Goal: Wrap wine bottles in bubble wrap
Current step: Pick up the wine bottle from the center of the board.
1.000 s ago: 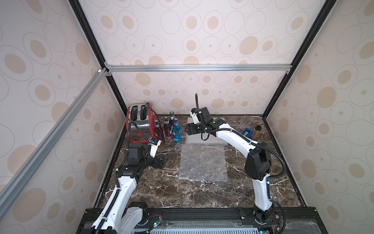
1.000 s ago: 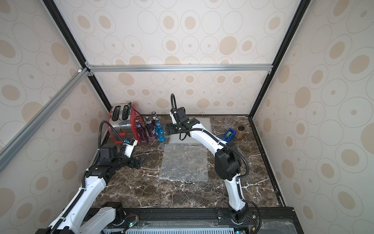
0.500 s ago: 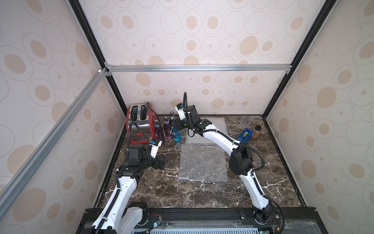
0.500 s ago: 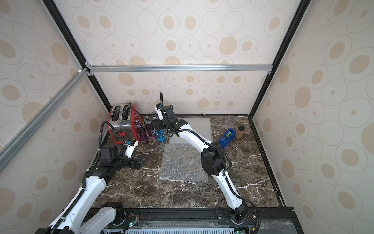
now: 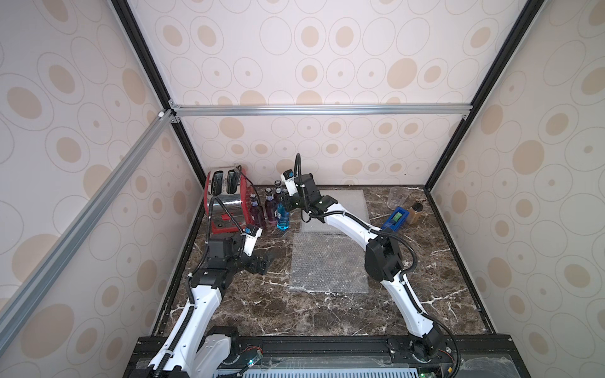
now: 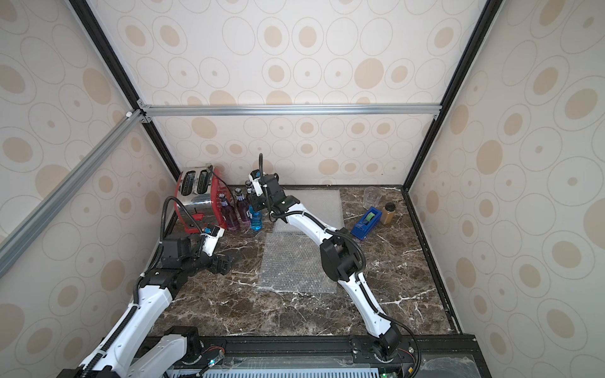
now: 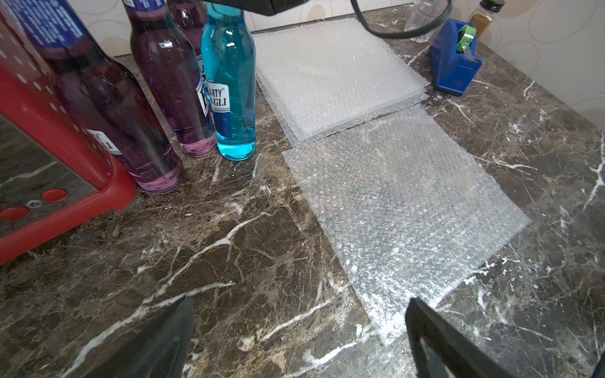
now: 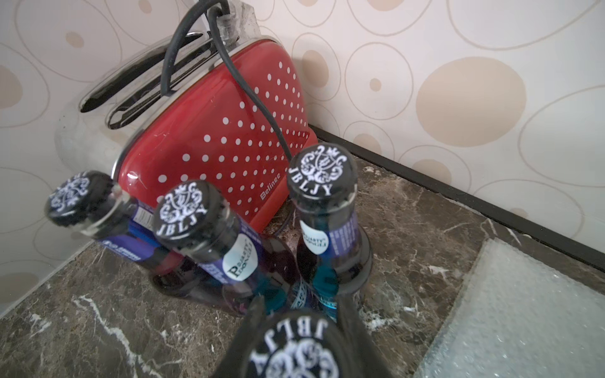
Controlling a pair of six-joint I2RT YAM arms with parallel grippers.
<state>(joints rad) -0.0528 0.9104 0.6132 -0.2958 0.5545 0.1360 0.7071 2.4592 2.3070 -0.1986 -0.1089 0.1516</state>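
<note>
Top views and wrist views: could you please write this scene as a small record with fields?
Bottles: three slim purple glass bottles and one bright blue glass bottle, upright beside the red toaster
Wrap: one clear bubble-wrap sheet flat mid-table; a stack of sheets behind it
Right gripper: flanks the blue bottle's neck; grip unclear
Left gripper: open, empty, beside the flat sheet
Wrapped: none yet
</note>
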